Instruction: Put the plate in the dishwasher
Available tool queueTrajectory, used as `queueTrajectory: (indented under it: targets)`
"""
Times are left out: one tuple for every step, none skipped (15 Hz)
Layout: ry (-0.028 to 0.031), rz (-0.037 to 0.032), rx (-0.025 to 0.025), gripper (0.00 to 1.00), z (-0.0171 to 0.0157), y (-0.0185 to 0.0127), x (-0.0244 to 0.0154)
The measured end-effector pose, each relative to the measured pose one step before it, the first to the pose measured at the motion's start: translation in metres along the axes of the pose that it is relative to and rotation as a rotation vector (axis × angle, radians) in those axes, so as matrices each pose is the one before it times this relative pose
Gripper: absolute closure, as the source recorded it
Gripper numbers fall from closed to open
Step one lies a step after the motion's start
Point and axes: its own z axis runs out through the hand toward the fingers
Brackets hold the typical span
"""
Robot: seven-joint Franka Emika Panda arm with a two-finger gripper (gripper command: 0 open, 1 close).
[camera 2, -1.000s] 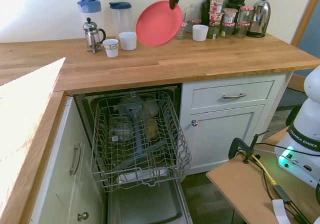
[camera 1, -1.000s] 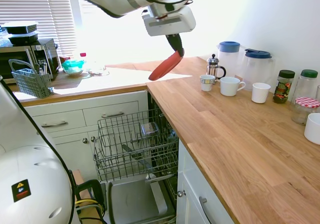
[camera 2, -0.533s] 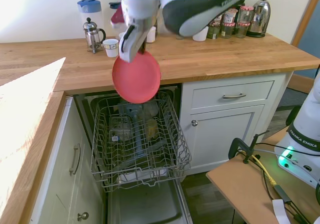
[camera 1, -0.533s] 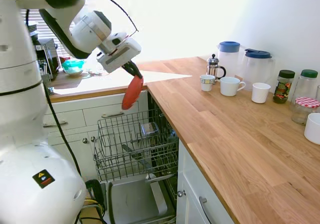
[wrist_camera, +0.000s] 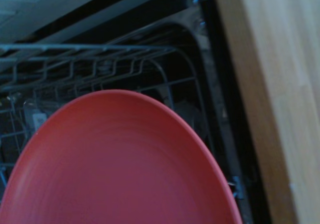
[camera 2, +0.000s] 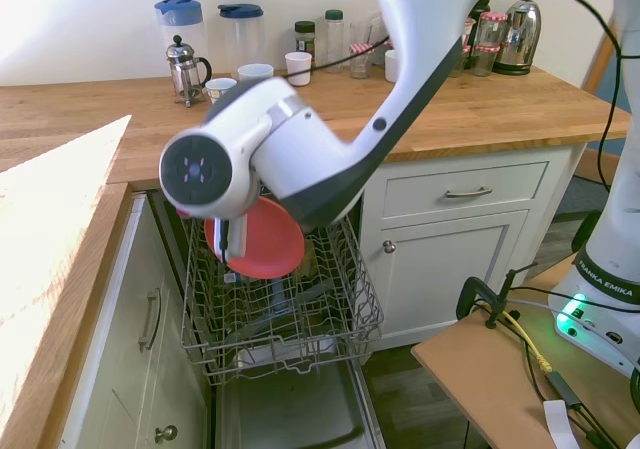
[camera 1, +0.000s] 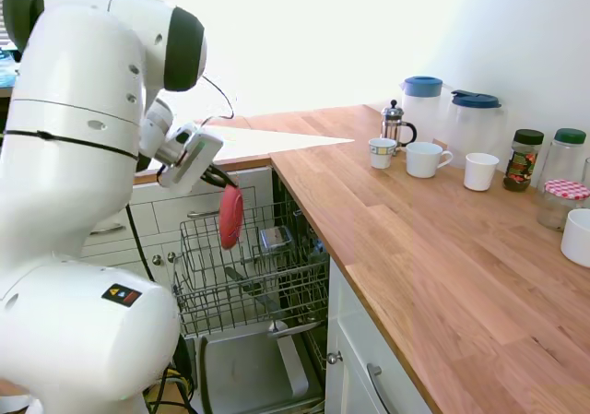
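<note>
Coral-pink plate (camera 1: pixel 230 217) hangs on edge above the pulled-out wire rack (camera 1: pixel 249 271) of the dishwasher (camera 2: pixel 275 299), held by its upper rim in the hand (camera 1: pixel 224 183). In the first exterior view the plate is seen almost edge-on, a narrow red oval just below the hand, over the rack's rear part, near the white drawers (camera 1: pixel 207 207). In the second exterior view its round face (camera 2: pixel 258 239) shows below the arm's big wrist joint, in front of the dishwasher opening; whether its lower edge touches the wires I cannot tell. The hand is closed on the plate's rim. The wrist view is filled by the plate's ridged face (wrist_camera: pixel 120 169), with the grey rack wires (wrist_camera: pixel 100 64) and the dark interior behind it and the edge of the wooden bench (wrist_camera: pixel 280 84) along one side.

The dishwasher door (camera 2: pixel 290 409) lies dropped open under the rack, and a few items sit low in the rack, too dim to name. On the bench against the wall stand a French press (camera 1: pixel 395 124), two clear jugs with blue lids (camera 1: pixel 423 105), four white cups (camera 1: pixel 426 159) and several jars (camera 1: pixel 525 159). A steel kettle (camera 2: pixel 519 34) stands at the far end of the bench in the second exterior view.
</note>
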Motion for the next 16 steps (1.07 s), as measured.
queueTrajectory:
  targets:
    - [-0.00512, -0.02015, -0.00460, 1.00, 0.00568, -0.01153, -0.00989]
    - [-0.00487, -0.01623, 0.00080, 1.00, 0.00187, -0.01128, -0.00800]
    - [-0.00752, -0.00973, 0.00394, 1.00, -0.00084, -0.00917, -0.00544]
    - [-0.01109, -0.00700, 0.00151, 1.00, -0.00011, -0.00745, -0.00486]
    - [-0.01279, -0.00434, -0.00256, 1.00, 0.00256, -0.00554, -0.00242]
    - [-0.02390, -0.00082, -0.00280, 1.00, 0.00398, -0.00371, 0.00045]
    - [-0.02762, -0.00069, -0.00097, 1.00, 0.00369, -0.00338, 0.00198]
    - [-0.03668, 0.00055, 0.00371, 1.00, 0.00206, -0.00380, 0.00145]
    - [-0.04033, 0.00053, 0.00768, 1.00, -0.00019, -0.00452, 0.00041]
    - [-0.03923, 0.00223, 0.00804, 1.00, -0.00110, -0.00448, 0.00029]
    - [-0.03948, 0.00239, 0.00517, 1.00, 0.00092, -0.00400, 0.00041]
    - [-0.03391, 0.00454, 0.00476, 1.00, 0.00084, -0.00355, 0.00194]
    - [-0.03003, 0.00408, 0.00340, 1.00, 0.00087, -0.00297, 0.00354]
    - [-0.02926, 0.00373, 0.00309, 1.00, -0.00057, -0.00262, 0.00449]
    - [-0.03324, 0.00257, 0.00403, 1.00, -0.00063, -0.00196, 0.00384]
    - [-0.03552, 0.00076, 0.00491, 1.00, 0.00023, -0.00208, 0.00450]
